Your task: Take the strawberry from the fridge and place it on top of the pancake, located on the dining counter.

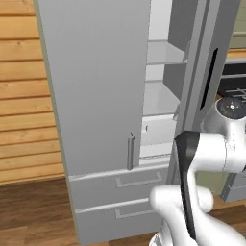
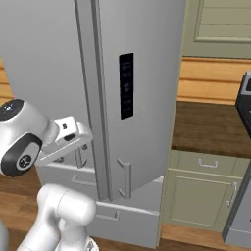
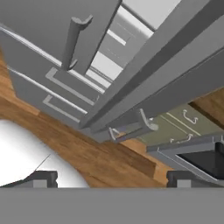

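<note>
Between the fridge (image 1: 101,96) doors a gap shows pale shelves – no strawberry that I can make out, perhaps hidden deeper – so the gripper (image 3: 109,177), its tips spread wide and empty, should swing the right door fully clear before reaching in.

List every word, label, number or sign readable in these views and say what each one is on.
No text can be read.
The dark panel on the fridge door shows faint marks, too blurred to read.
The round dark cap on the arm's joint carries a small pale mark, too small to read.
</note>
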Robot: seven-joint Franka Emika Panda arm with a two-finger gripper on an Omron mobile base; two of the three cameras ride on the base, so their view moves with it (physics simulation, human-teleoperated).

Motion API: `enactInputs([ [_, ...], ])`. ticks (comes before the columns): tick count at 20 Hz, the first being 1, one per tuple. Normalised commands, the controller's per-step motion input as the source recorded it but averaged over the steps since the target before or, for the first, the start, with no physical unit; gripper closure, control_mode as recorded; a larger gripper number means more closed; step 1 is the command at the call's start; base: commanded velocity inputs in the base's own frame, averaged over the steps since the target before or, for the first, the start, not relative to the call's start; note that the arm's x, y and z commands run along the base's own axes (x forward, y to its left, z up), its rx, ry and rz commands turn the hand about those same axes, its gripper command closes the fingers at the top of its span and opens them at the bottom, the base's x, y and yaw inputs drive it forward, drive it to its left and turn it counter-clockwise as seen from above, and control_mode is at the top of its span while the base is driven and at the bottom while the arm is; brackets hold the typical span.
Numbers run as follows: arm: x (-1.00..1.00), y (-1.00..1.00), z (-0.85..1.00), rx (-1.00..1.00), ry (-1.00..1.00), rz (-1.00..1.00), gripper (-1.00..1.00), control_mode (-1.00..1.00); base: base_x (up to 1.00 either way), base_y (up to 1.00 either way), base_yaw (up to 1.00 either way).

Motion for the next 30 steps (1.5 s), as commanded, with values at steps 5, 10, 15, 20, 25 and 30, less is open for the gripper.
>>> enactInputs([
  [5,0.18,0.68,0.03,-0.24,0.12,0.0,-1.0,-1.0,0.0,0.0,0.0],
  [10,0.49,0.56,0.0,-0.17,0.09,-0.03,-1.0,-1.0,0.0,0.0,0.0],
  [15,0.77,0.18,0.0,-0.11,0.08,-0.05,-1.0,-1.0,0.0,0.0,0.0],
  [20,0.98,0.02,-0.09,-0.05,0.06,0.0,-1.0,-1.0,0.0,0.0,0.0],
  [25,0.99,0.0,-0.17,-0.02,0.07,0.0,-1.0,-1.0,0.0,0.0,0.0],
  [30,0.91,-0.14,-0.22,0.0,0.03,0.03,-1.0,-1.0,0.0,0.0,0.0],
])
